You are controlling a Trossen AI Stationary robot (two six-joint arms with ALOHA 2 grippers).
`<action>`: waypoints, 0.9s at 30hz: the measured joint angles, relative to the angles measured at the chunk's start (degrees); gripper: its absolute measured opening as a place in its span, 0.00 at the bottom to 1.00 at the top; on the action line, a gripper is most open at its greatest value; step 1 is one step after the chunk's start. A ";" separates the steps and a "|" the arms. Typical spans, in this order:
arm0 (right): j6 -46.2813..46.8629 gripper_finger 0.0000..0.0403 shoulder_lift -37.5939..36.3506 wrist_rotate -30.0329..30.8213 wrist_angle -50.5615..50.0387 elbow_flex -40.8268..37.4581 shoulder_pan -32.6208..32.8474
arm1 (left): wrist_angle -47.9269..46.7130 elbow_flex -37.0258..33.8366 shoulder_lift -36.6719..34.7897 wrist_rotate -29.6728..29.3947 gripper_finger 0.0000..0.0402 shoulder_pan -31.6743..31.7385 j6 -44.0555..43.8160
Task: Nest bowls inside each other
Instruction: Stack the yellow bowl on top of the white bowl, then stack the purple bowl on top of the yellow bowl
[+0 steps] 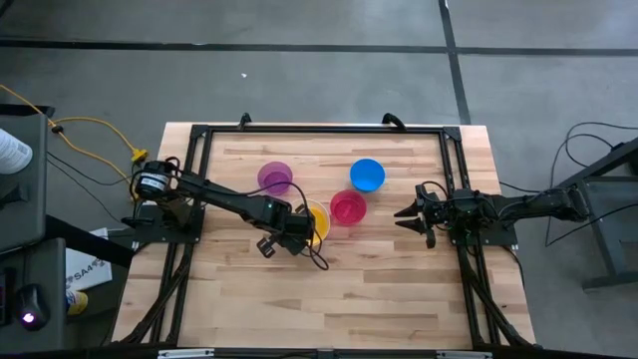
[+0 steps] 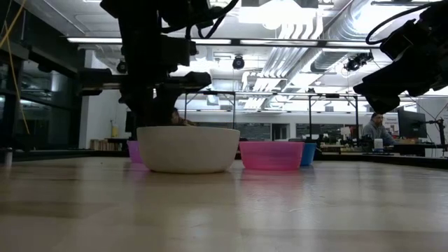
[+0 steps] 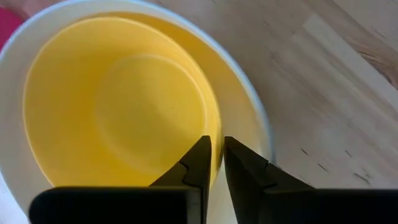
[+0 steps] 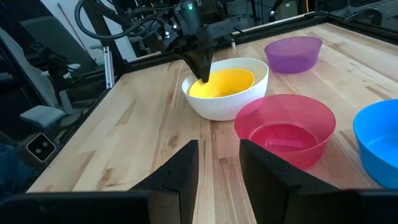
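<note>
We see the yellow bowl [image 4: 225, 83] sitting mouth-up inside the white bowl [image 4: 233, 99] near the middle of the table [image 1: 399, 289]; the two rims are not level with each other, the yellow one tipped slightly within the white, and as round bowls they have no long axis to speak of. In the overhead view the purple bowl [image 1: 274, 178] stands at about ten o'clock from this pair, the red-pink bowl [image 1: 348, 208] just beside it at three o'clock, and the blue bowl [image 1: 367, 175] farther off at about two o'clock; all three rest upright with mouths up, each apart from the others. The left gripper [image 3: 217, 157] hangs at the yellow bowl's rim, on the side of the nested pair away from the red-pink bowl, its fingers [image 3: 198, 163] parted by only a thin gap that straddles the yellow wall; we cannot tell whether they pinch it or have let go. The right gripper [image 1: 409, 213] waits at three o'clock from the red-pink bowl, near the table's right edge, its fingers spread apart and holding nothing, pointing toward the bowls.
</note>
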 joint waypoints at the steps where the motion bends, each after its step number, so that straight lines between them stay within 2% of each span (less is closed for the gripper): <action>1: 0.00 0.27 -0.02 0.02 0.00 0.00 0.02 | 0.02 0.00 0.00 -0.23 0.12 0.00 -0.15; 6: -0.02 0.27 0.00 0.00 0.00 0.00 0.02 | -0.12 0.00 0.00 -2.91 0.18 0.00 -0.51; 14: -0.01 0.27 -0.02 0.01 0.00 -0.01 0.01 | -0.13 0.00 0.00 -3.07 0.27 0.02 -1.13; 23: -0.01 0.27 0.00 0.00 0.02 -0.02 0.00 | -2.68 0.02 -1.18 -7.20 0.28 0.02 -1.99; 27: 0.00 0.27 0.00 0.01 0.00 -0.02 0.01 | -4.06 0.03 -2.98 -7.21 0.28 0.00 -2.75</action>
